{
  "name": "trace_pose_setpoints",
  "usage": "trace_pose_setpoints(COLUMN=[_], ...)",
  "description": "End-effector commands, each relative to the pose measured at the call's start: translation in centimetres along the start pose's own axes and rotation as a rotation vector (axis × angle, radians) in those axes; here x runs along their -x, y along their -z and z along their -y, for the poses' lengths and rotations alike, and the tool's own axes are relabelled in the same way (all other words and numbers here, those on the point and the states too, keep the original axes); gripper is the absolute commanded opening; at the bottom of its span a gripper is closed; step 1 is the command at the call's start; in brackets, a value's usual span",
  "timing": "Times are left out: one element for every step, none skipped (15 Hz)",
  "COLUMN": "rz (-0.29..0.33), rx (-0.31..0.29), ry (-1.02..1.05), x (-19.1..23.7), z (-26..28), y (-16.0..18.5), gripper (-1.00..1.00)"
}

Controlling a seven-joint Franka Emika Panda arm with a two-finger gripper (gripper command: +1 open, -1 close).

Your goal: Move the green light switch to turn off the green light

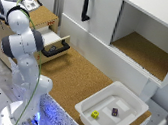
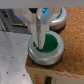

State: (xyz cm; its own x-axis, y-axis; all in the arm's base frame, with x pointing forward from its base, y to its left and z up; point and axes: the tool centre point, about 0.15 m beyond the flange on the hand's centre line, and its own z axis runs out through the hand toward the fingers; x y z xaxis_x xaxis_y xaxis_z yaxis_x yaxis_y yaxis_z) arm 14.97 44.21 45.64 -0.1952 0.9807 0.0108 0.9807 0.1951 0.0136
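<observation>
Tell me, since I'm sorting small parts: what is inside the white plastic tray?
The white plastic tray holds a small yellow cube and a small dark cube, lying apart. Nothing else shows; its near wall hides little.

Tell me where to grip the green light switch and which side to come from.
Probably its grey rim, from straight above: the green light switch is a low round disc facing up, with no handle showing. The gripper hangs over it, fingers together, so open it first.

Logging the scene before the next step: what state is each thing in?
Drawer: pulled open.
Cabinet: sliding door open, inside bare.
White bin: holds a yellow block and a dark block.
Pincer: over the green button; fully shut.
</observation>
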Motion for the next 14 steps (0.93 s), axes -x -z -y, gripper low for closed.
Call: trace_pose_setpoints(rz=[0.078, 0.047, 0.026, 0.002, -0.015, -0.032, -0.047, -0.057, -0.069, -0.075, -0.084, -0.081, -0.083, -0.084], rx=[0.002, 0.022, 0.049, 0.068, 0.092, 0.104, 0.107, 0.114, 0.107, 0.105, 0.088, 0.084, 0.070, 0.066], ry=[-0.016, -0.033, -0.052, -0.056, -0.066, -0.083, -0.091, -0.121, -0.131, -0.154, -0.180, -0.200, -0.227, -0.243], x=[-1.2, -0.8, -0.4, 0.2, 0.6, 1.0, 1.3, 1.8, 2.4, 3.2, 4.2, 5.0, 5.9, 6.4], z=[-1.0, -0.8, -0.7, -0.6, -0.8, -1.3, -1.6, -2.2, -2.4, -2.6, -2.8, -3.0, -3.4, -3.5], y=[-2.5, -0.2, 2.7, 6.1, 8.5, 9.8, 10.8, 11.6, 12.0, 12.1, 12.1, 11.8, 11.5, 11.2], gripper=[-1.00, -1.00, -1.00, -1.00, -1.00, -1.00, 1.00, 1.00, 1.00, 1.00, 1.00, 1.00, 1.00, 1.00])
